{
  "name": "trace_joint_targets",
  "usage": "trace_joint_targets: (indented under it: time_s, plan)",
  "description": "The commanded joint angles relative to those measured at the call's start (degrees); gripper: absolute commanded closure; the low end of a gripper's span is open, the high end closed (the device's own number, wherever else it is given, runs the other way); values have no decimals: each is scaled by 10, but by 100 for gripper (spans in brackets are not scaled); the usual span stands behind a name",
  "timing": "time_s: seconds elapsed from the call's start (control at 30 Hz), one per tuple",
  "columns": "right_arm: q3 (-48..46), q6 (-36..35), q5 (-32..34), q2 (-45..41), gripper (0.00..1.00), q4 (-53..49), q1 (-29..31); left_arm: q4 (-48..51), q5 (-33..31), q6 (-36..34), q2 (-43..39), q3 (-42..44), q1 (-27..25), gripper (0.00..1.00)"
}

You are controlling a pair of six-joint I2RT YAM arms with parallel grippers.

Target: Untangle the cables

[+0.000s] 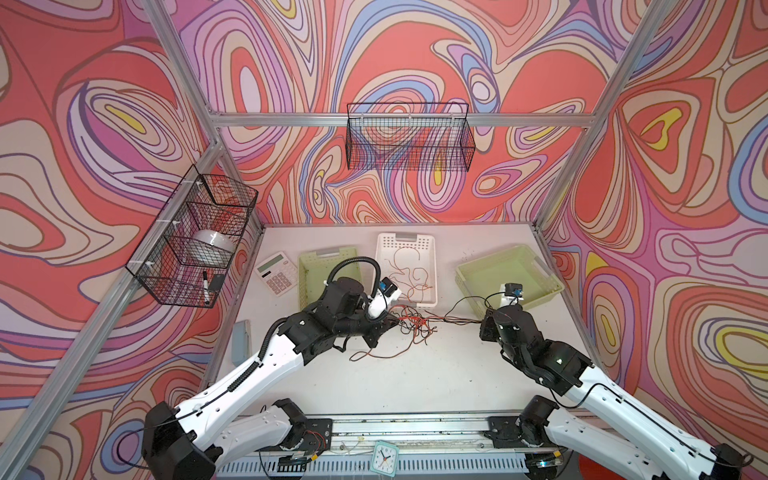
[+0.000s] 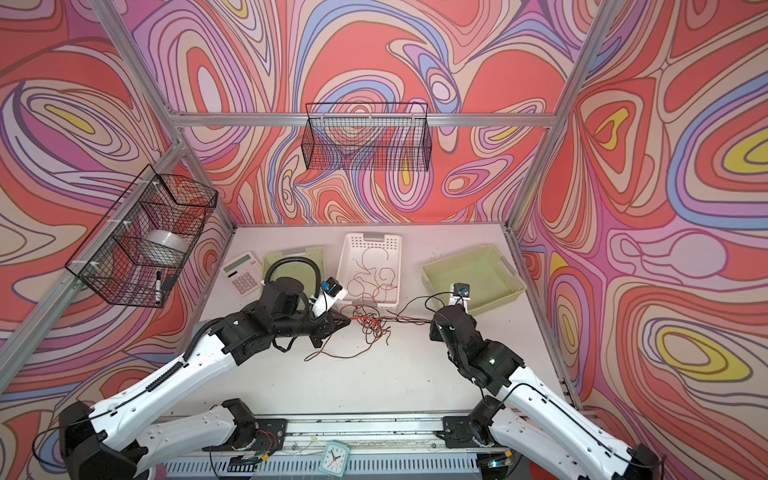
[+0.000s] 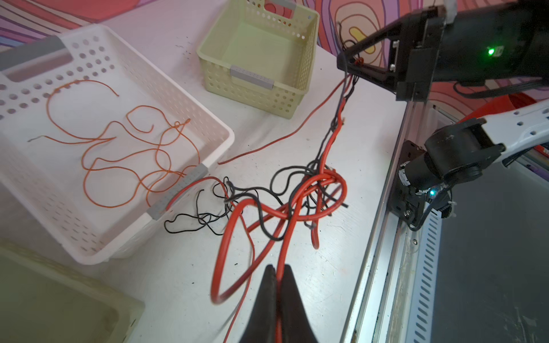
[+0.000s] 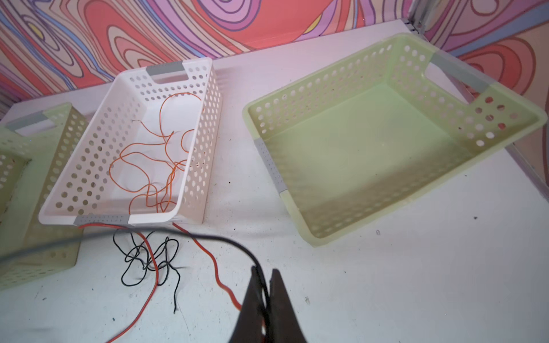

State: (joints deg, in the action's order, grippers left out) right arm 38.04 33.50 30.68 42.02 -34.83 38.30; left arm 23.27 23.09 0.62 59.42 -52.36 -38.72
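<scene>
Red and black cables (image 1: 415, 326) form a knotted tangle hanging above the bench (image 1: 415, 382) between both arms; the left pincer (image 3: 276, 270) is closed on a red strand; the right pincer (image 4: 264, 271) is closed on black and red strands; orange cables (image 1: 409, 270) curl inside the white basket (image 1: 381, 257).

A robotics lab test cell: a white table (image 1: 415, 374) boxed in by aluminium framing (image 1: 282, 119) and swirl-printed wall panels (image 1: 83, 124), with two robot arms (image 1: 266, 365) bolted to a rail (image 1: 407, 428) along its near edge.
</scene>
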Motion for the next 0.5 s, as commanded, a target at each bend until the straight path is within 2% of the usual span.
trace_joint_targets:
  time_s: [0.0, 0.17, 0.33, 0.4, 0.47]
  plan:
    - [-7, 46, 62, -18, 100, -76, -11, 41, -34, -15, -37, 5, 35, 100]
    - [8, 52, 50, 0, 100, -106, -11, 84, -79, -30, -56, -8, 56, 100]
    - [12, 56, 56, -12, 100, -120, -11, 106, -91, -36, -96, -7, 89, 100]
    - [10, 52, 41, -11, 100, -117, -11, 114, -83, -40, -112, -7, 106, 100]
    - [4, 18, -10, -8, 100, -78, -11, 115, -60, -45, -125, -7, 116, 100]
